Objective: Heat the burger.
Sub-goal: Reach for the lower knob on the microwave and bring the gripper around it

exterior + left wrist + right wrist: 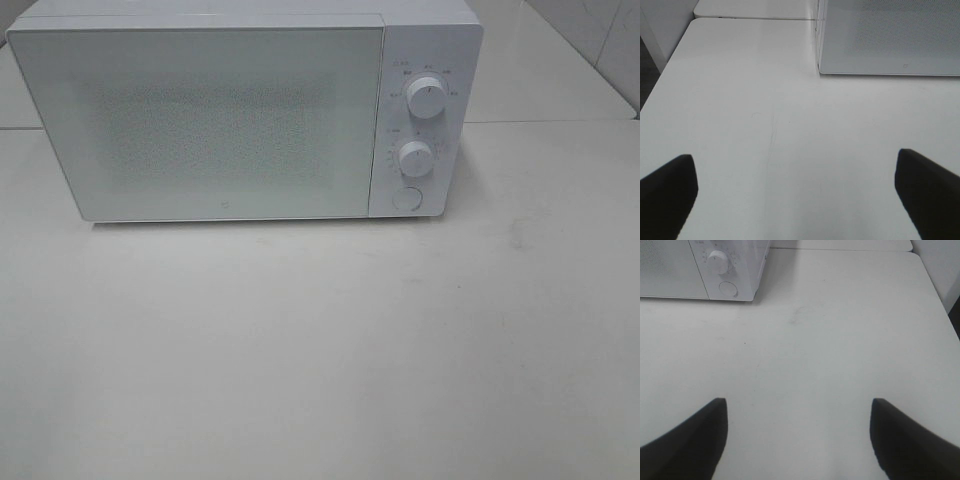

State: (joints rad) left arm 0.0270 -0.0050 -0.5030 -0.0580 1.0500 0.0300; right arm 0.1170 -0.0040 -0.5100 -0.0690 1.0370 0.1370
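We are holding the left gripper (795, 167) and right gripper (798, 407) wide and empty before the shut microwave (200, 115), likely to open it. No burger is showing.

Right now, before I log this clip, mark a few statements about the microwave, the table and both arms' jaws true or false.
1. The door of the microwave is shut. True.
2. A burger sits on the table in front of the microwave. False: no burger shows in any view.
3. The left arm's jaws and the right arm's jaws stand open, holding nothing. True.
4. The controls are three knobs to the left of the door. False: an upper knob, a lower knob and a round button below them sit to the right of the door in the high view.
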